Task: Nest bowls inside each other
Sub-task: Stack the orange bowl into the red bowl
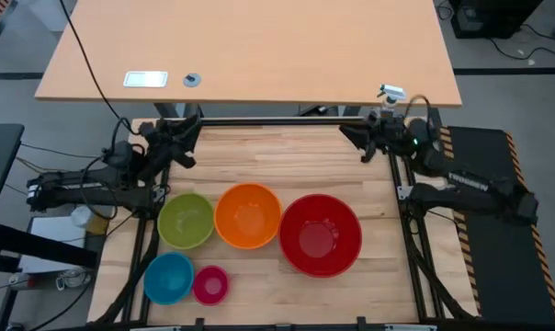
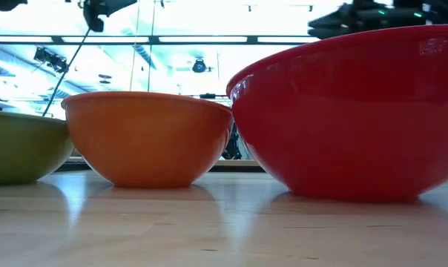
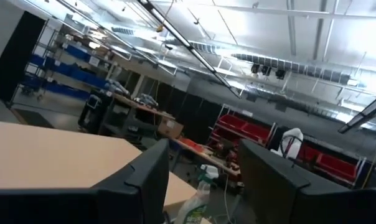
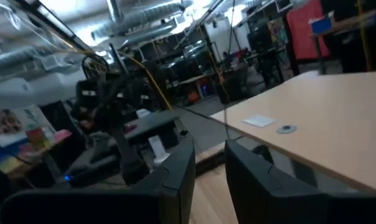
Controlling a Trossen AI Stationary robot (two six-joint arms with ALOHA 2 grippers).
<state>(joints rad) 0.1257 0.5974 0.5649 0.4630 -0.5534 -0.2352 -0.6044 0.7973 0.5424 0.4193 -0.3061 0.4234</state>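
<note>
Five bowls on the wooden table [image 1: 351,156], none nested, every one empty. Landmark: red bowl [image 1: 320,234], largest, nothing in it but glare on the glossy inside. Just beside the red bowl, toward the left arm, orange bowl [image 1: 248,216], rims touching or nearly so; bare inside. Beyond the orange one, farther from the red bowl, green bowl [image 1: 186,221], also bare, rim against the orange rim. Nearer the table's front edge than the red bowl and well off to its left-arm side, small pink bowl [image 1: 210,284] and, just past it, blue bowl [image 1: 168,277], close together, both bare. In the low view, red bowl [image 2: 350,111] upright and filling the frame's right half, orange bowl [image 2: 147,138] upright beside it, green bowl [image 2: 24,147] cut at the edge.

Left gripper [image 1: 187,147] at the table's back edge, well apart from the red bowl, jaws apart, holding nothing. Right gripper [image 1: 356,141] at the same back edge, behind the red bowl, jaws slightly apart, holding nothing.
</note>
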